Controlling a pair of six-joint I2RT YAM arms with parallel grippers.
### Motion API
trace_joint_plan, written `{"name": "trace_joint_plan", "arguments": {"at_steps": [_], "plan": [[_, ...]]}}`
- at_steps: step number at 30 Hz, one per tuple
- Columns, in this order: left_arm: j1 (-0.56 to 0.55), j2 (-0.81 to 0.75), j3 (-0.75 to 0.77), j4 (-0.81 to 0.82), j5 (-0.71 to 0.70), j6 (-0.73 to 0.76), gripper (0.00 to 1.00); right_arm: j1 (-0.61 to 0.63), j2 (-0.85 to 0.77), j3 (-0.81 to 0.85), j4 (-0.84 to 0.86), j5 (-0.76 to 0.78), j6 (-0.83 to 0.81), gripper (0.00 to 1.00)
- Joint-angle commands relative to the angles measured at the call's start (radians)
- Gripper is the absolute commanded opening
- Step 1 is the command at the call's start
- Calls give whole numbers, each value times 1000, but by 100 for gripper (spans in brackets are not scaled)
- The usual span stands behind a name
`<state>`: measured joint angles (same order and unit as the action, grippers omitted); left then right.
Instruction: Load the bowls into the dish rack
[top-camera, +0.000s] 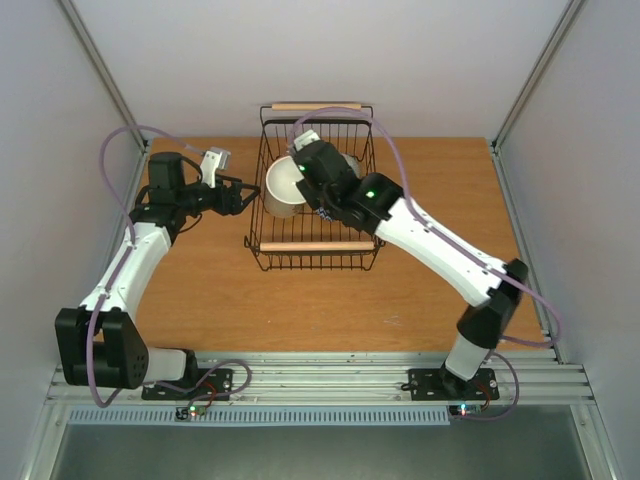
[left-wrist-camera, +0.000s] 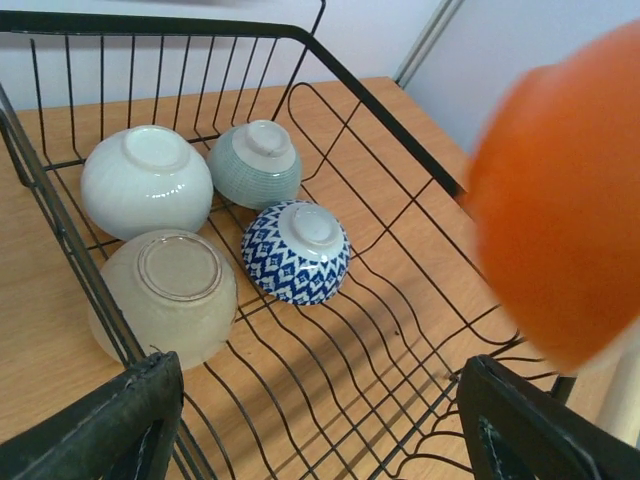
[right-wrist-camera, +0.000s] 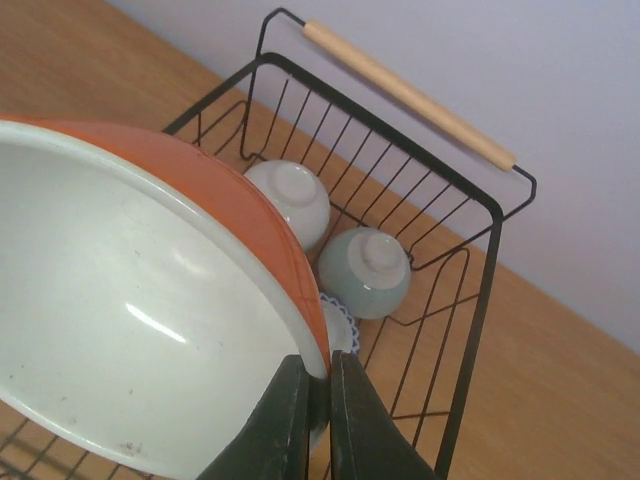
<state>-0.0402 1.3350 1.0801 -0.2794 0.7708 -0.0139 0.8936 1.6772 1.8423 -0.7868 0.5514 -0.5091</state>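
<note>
The black wire dish rack (top-camera: 362, 118) stands at the back centre. In the left wrist view it (left-wrist-camera: 400, 130) holds upside-down bowls: cream-white (left-wrist-camera: 145, 180), pale green (left-wrist-camera: 255, 163), blue-and-white (left-wrist-camera: 297, 252) and tan (left-wrist-camera: 175, 295). My right gripper (top-camera: 308, 190) is shut on the rim of an orange bowl (top-camera: 285, 187) with a cream inside, held tilted above the rack's left part. In the right wrist view the gripper (right-wrist-camera: 318, 420) pinches that rim (right-wrist-camera: 150, 300). My left gripper (top-camera: 240, 197) is open and empty at the rack's left wall, jaws wide (left-wrist-camera: 320, 430). The orange bowl (left-wrist-camera: 560, 200) looms at its right.
The rack has two light wooden handles, one at the back (top-camera: 316, 106) and one at the front (top-camera: 315, 246). The front part of the rack floor (left-wrist-camera: 400, 330) is bare wire. White walls close in the wooden table (top-camera: 300, 300) on three sides.
</note>
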Motion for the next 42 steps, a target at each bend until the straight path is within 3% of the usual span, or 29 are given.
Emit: {"name": "trace_joint_plan", "arguments": {"at_steps": [1, 10, 21, 29, 32, 39, 42], "plan": [[4, -28, 5, 47, 76, 12, 75, -7, 109, 114, 29, 74, -65, 1], [5, -31, -6, 69, 145, 8, 74, -12, 232, 251, 9, 57, -82, 1], [4, -10, -32, 120, 83, -25, 74, 9, 161, 188, 33, -64, -63, 1], [3, -12, -31, 118, 60, -29, 70, 71, 160, 182, 43, -50, -85, 1], [3, -10, -29, 116, 59, -26, 62, 79, 164, 178, 46, -52, -83, 1], [3, -9, -29, 112, 62, -18, 3, 79, 190, 181, 45, -28, -89, 1], [4, -7, -28, 107, 64, -14, 0, 79, 193, 181, 44, -28, -88, 1]]}}
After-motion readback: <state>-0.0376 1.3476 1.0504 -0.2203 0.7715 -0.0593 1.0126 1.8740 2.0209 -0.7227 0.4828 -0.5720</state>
